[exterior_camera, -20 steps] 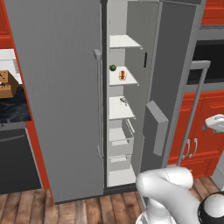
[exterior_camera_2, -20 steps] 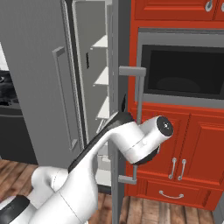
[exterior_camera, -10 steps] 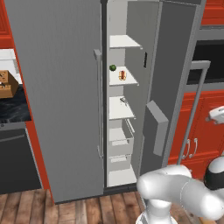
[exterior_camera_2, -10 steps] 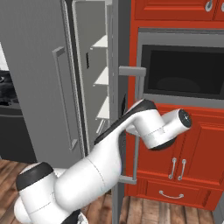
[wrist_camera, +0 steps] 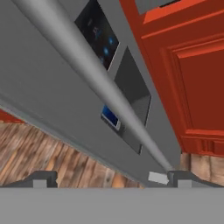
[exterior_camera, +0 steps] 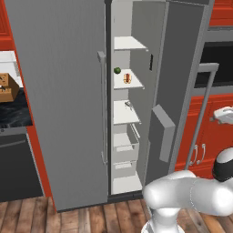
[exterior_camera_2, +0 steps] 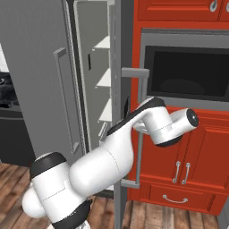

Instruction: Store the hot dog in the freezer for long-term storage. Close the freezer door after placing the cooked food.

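Note:
The hot dog (exterior_camera: 127, 78) lies on a white shelf inside the open freezer (exterior_camera: 125, 113). The freezer door (exterior_camera: 177, 86) stands swung out to the right, inner side facing the left base view. Its long bar handle (exterior_camera: 200, 113) (exterior_camera_2: 139, 125) is on the outer side. My arm reaches around the door edge to that outer side. In the hand view my gripper (wrist_camera: 111, 180) is open, with nothing between its fingertips. It looks at the freezer door's outer face (wrist_camera: 48, 83): the handle (wrist_camera: 100, 83) runs diagonally across, with the black dispenser recess (wrist_camera: 131, 96) behind it.
A small green item (exterior_camera: 117, 70) sits beside the hot dog. The wider fridge door (exterior_camera: 59, 100) is closed on the left. Red cabinets (exterior_camera_2: 188, 152) and a black oven (exterior_camera_2: 188, 76) stand just right of the open door. A dark counter with a box (exterior_camera: 7, 86) lies far left.
My arm has swung further right and upward around the outer side of the freezer door. The door, the hot dog and the shelves have not moved.

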Available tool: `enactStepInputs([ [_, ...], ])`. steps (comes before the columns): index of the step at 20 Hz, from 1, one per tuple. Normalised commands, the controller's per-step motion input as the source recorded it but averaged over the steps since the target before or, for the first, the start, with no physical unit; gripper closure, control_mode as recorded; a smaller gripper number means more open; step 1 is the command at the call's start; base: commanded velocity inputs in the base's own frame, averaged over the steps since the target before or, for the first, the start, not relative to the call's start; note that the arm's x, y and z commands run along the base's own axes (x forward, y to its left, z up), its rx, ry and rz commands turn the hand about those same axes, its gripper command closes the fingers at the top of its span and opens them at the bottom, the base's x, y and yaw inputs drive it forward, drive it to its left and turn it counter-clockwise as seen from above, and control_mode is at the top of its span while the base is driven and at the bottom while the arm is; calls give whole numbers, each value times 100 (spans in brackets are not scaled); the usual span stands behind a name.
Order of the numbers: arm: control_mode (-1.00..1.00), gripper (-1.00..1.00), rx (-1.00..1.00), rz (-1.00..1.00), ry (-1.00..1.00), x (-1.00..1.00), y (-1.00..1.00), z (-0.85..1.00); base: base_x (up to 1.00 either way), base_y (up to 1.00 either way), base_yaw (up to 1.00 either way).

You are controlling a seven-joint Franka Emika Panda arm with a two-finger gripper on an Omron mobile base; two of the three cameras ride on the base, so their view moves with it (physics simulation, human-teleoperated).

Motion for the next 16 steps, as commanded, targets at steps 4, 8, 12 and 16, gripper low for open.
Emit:
enactStepInputs([
  [4,-100,-100,0,0,-2,28,0,-6,0,0,0],
  [8,-100,-100,-1,0,-4,33,0,-17,0,0,0],
  [12,-100,-100,-6,-2,0,28,0,-26,0,0,0],
  [16,-100,-100,-7,-3,0,26,0,-19,0,0,0],
])
